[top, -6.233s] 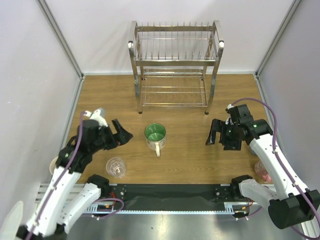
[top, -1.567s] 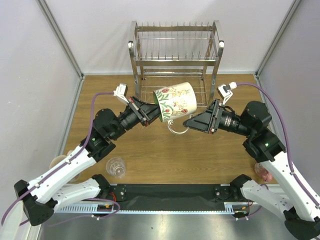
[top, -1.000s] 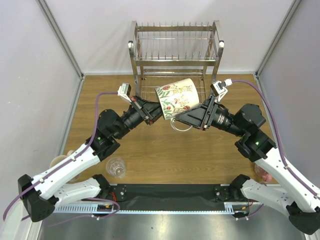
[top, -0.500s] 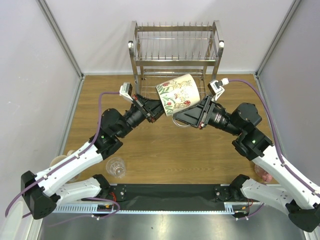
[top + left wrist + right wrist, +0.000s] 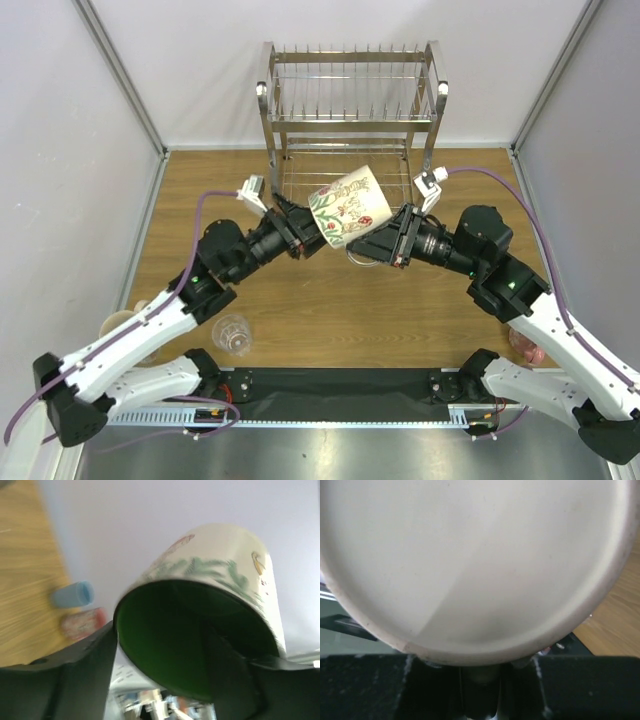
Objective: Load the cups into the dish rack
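The floral cream mug with green inside [image 5: 348,205] has dipped slightly, hanging above the table [image 5: 300,300] before the shiny steel wire dish rack [image 5: 350,122]. The left end effector [image 5: 312,232] is opening at its rim; the right end effector [image 5: 385,240] sits at the base, grip unclear. Racking remains ahead.

Mug [image 5: 348,203] between left pincer [image 5: 312,232] and right pincer [image 5: 385,238], before rack [image 5: 349,119] (tumbler [image 5: 231,333] nearer)

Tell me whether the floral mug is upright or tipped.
Tipped sideways: the floral mug hangs midair, green mouth toward the left gripper, base toward the right gripper.
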Controlling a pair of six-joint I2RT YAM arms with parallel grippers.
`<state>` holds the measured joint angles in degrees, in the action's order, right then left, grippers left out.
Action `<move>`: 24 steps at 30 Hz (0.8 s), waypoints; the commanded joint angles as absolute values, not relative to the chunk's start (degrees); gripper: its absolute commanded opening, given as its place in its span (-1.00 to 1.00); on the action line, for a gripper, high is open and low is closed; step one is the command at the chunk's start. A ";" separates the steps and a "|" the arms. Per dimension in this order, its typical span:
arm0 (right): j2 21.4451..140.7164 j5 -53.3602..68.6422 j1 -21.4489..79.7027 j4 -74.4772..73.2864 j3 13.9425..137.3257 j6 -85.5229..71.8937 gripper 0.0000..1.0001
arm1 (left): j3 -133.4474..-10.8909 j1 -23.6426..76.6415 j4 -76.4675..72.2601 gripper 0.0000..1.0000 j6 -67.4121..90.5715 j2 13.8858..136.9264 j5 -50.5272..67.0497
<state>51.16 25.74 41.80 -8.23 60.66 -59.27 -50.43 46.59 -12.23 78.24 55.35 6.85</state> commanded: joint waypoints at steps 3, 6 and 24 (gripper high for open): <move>48.60 16.79 41.31 -15.72 66.88 -48.61 -1.00 | -50.80 45.53 6.74 0.44 68.48 43.97 1.59; 49.30 13.98 41.22 -20.29 67.59 -44.67 -1.00 | -49.84 45.35 18.87 0.36 65.66 39.83 -2.61; 63.18 -9.48 40.78 -12.85 62.85 -22.50 -1.00 | -56.77 45.35 46.32 0.42 50.98 34.89 -4.84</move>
